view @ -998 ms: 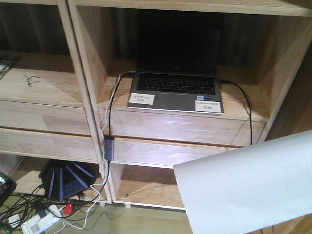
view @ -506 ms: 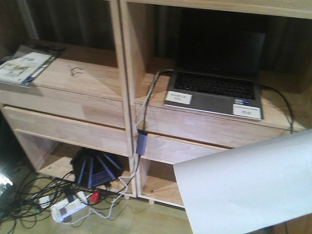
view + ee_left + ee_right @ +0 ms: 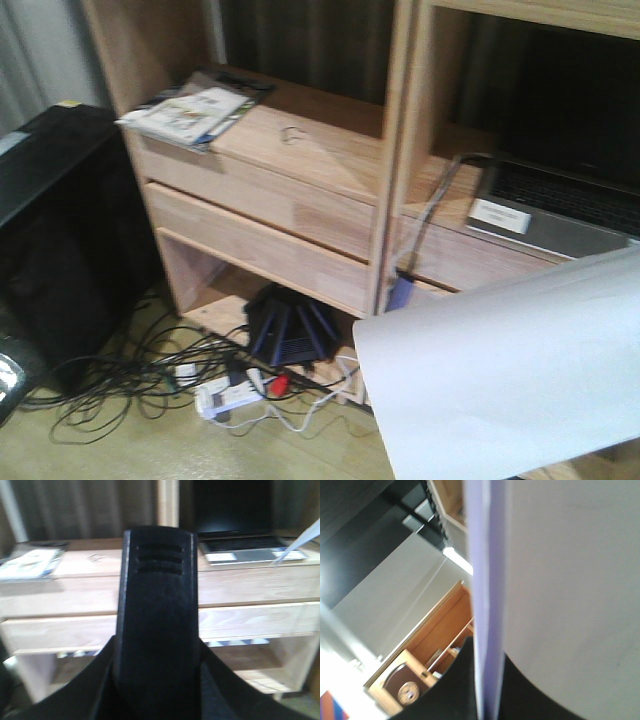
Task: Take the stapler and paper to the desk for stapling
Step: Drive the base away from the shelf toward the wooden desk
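In the left wrist view, the black stapler [image 3: 157, 605] stands up out of my left gripper [image 3: 157, 680], which is shut on it; three slots show near its top end. The white paper [image 3: 500, 370] fills the lower right of the front view, held up in the air in front of the shelves. In the right wrist view the paper [image 3: 560, 580] runs edge-on between the dark fingers of my right gripper [image 3: 485, 700], which is shut on it. A corner of the paper [image 3: 300, 542] also shows at the right of the left wrist view. The desk is out of view.
A light-wood shelf unit [image 3: 300, 200] with drawers stands ahead. It holds an open laptop [image 3: 560, 200] at the right and magazines [image 3: 195, 110] at the left. Below are a black router [image 3: 290, 330], a power strip [image 3: 235, 395] and tangled cables. A black cabinet [image 3: 60, 220] stands at the left.
The front view has swung left: the shelf unit and laptop have slid right in the frame and the black cabinet has come into view. The paper keeps its place in the frame.
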### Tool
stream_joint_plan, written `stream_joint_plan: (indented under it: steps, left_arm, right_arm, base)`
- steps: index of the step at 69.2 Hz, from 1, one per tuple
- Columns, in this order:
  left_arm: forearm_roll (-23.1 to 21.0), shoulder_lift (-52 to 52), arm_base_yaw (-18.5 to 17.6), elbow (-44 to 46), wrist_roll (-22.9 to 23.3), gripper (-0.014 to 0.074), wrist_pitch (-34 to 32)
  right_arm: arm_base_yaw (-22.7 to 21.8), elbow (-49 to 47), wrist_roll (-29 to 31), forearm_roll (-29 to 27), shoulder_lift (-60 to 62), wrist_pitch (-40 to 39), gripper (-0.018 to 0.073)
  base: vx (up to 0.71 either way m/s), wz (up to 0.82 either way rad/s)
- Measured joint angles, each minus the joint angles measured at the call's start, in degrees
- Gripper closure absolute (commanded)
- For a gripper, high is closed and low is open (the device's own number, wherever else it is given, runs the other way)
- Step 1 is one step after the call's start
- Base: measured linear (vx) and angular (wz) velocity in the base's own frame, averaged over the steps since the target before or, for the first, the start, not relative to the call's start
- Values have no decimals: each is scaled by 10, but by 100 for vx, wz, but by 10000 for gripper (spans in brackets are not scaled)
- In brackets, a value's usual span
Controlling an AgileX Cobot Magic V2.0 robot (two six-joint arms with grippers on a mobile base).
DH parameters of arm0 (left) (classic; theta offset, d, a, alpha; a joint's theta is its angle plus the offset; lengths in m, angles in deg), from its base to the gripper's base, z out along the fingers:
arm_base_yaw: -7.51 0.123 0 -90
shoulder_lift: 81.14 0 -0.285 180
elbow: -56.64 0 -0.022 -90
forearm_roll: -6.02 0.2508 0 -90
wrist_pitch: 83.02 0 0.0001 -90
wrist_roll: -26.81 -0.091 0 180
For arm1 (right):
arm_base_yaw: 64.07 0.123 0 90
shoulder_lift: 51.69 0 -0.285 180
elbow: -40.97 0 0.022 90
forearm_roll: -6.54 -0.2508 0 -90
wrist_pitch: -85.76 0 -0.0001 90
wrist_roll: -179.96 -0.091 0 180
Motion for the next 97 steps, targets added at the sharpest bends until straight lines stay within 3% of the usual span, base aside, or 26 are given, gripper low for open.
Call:
stream_joint_plan:
  steps: [97]
  left_arm:
    - [0, 0, 0, 0, 0, 603, 0]
  right_arm:
    - [0, 0, 0, 0, 0, 0, 561]
  base:
    - [5, 46]
